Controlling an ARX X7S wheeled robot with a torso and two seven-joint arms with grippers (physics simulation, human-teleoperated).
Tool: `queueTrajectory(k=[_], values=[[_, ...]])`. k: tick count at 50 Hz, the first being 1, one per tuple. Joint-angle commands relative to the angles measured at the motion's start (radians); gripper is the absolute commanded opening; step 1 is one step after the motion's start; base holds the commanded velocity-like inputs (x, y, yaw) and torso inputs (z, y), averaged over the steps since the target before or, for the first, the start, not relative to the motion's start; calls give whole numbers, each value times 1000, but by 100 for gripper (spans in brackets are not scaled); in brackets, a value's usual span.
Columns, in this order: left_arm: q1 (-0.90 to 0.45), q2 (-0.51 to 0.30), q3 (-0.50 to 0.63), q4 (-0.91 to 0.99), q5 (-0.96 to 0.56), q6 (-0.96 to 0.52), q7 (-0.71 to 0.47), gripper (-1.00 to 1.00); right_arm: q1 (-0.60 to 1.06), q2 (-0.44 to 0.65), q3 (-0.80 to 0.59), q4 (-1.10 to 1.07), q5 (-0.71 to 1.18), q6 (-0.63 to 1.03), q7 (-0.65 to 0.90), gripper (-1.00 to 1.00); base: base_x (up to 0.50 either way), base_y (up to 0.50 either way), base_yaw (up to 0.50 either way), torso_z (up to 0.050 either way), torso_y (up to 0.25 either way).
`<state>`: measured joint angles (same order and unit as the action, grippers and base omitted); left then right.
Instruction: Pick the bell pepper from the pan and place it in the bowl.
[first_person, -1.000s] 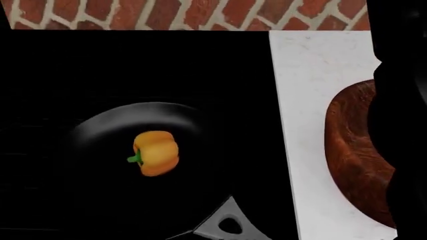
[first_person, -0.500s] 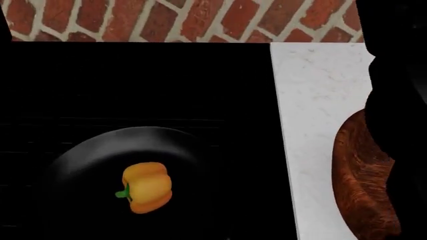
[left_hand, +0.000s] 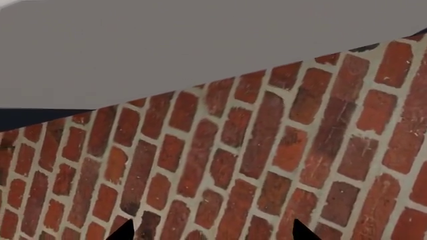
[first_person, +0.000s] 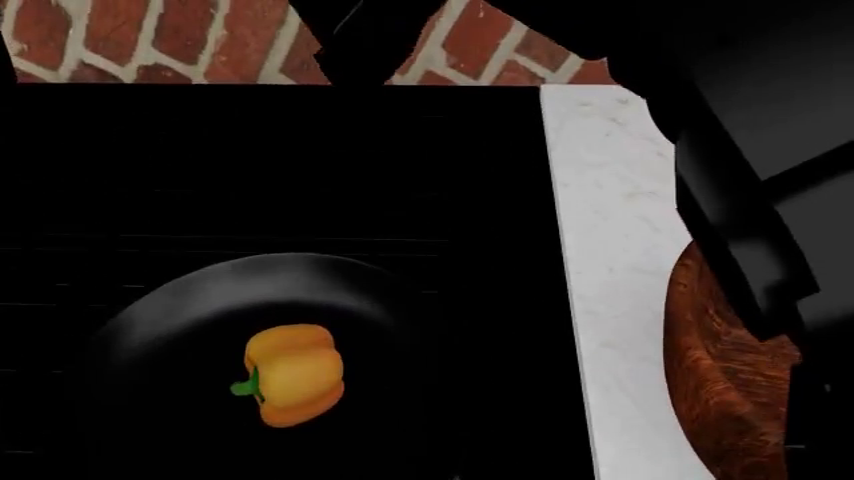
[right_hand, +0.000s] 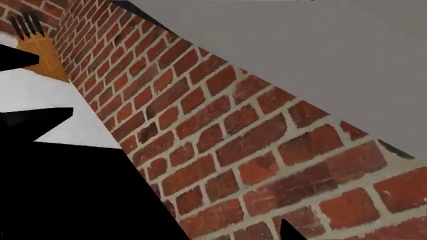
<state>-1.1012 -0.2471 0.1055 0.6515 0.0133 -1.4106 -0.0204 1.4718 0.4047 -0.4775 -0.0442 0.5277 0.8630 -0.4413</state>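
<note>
The bell pepper (first_person: 294, 375) lies on its side in the pan (first_person: 160, 310), a little toward the near side of the pan's middle, its short green stem pointing away from the bowl (first_person: 727, 390); nothing touches it. The pan sits on a black cooktop (first_person: 267, 170), and only its rounded far rim catches any light; its handle is out of the head view. The white counter (first_person: 607, 250) runs just beside the cooktop on the side away from the pan's stem end, and the reddish-brown bowl stands on it, well apart from the pan, partly hidden by the dark links of the right arm (first_person: 747, 200) that cross above it. Behind the cooktop rises a red brick wall (first_person: 174, 40); both wrist views look at this wall and a grey surface above it. Only dark fingertip points of each pincer show at the edges of the wrist views; I cannot tell how wide either pincer stands; neither holds anything visible.
</note>
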Motion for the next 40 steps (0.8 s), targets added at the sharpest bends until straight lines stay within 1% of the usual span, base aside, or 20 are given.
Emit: queueTrajectory(k=[1, 11, 25, 40], values=[[18, 17, -12, -7, 31, 4, -2, 100, 41, 8, -159, 123, -44, -167, -314, 100, 0, 0, 0, 0, 0], [34, 13, -17, -10, 42, 8, -20, 100, 16, 48, -275, 56, -73, -237, -454, 100, 0, 0, 0, 0, 0], [36, 2, -21, 33, 56, -38, -37, 100, 11, 79, -372, -5, -86, -261, -570, 100, 0, 0, 0, 0, 0], [24, 7, -16, 40, 67, -63, -58, 100, 32, 147, -410, -128, -56, -165, -614, 100, 0, 0, 0, 0, 0]])
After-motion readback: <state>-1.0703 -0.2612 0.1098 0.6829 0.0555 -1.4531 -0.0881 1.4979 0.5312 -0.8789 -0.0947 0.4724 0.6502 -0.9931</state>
